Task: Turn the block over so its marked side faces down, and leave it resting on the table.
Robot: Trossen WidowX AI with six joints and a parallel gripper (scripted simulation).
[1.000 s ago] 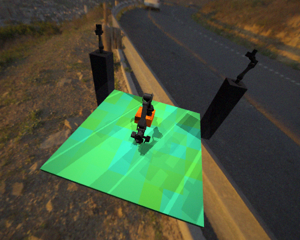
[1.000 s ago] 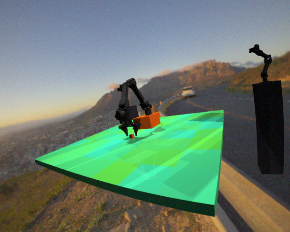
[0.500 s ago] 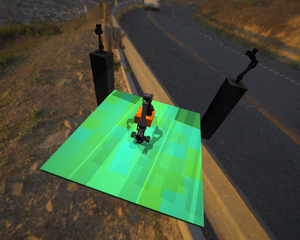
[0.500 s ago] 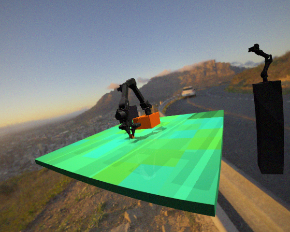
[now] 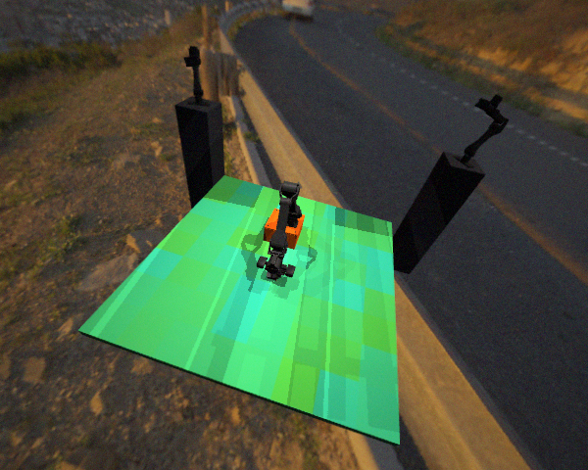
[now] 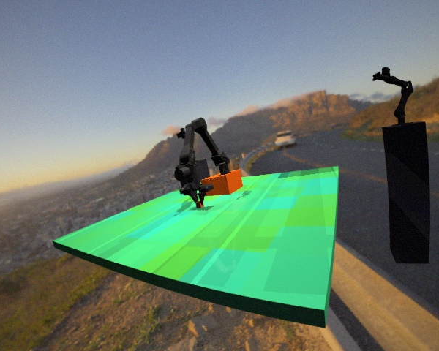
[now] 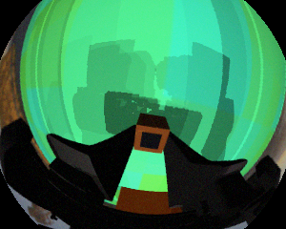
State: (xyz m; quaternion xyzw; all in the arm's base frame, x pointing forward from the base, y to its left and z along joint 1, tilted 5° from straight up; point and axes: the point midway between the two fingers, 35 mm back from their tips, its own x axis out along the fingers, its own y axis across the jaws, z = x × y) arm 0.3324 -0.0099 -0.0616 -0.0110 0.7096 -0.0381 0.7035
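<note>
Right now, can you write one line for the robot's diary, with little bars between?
pincer: shut on block | block: marked side facing up | turnover: not done

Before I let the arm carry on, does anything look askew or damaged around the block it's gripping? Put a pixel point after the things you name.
Nothing stands out: the block (image 6: 200, 205) (image 7: 152, 138) sits squarely between the gripper's (image 6: 200, 204) (image 7: 152, 138) fingers, dark mark showing, no visible damage.

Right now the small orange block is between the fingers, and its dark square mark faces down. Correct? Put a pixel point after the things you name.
Not quite: the dark square mark (image 7: 152, 139) faces up, towards the camera, as the wrist view shows. The small orange block (image 6: 199, 205) (image 7: 138, 138) is indeed between the fingers (image 6: 203, 198).
</note>
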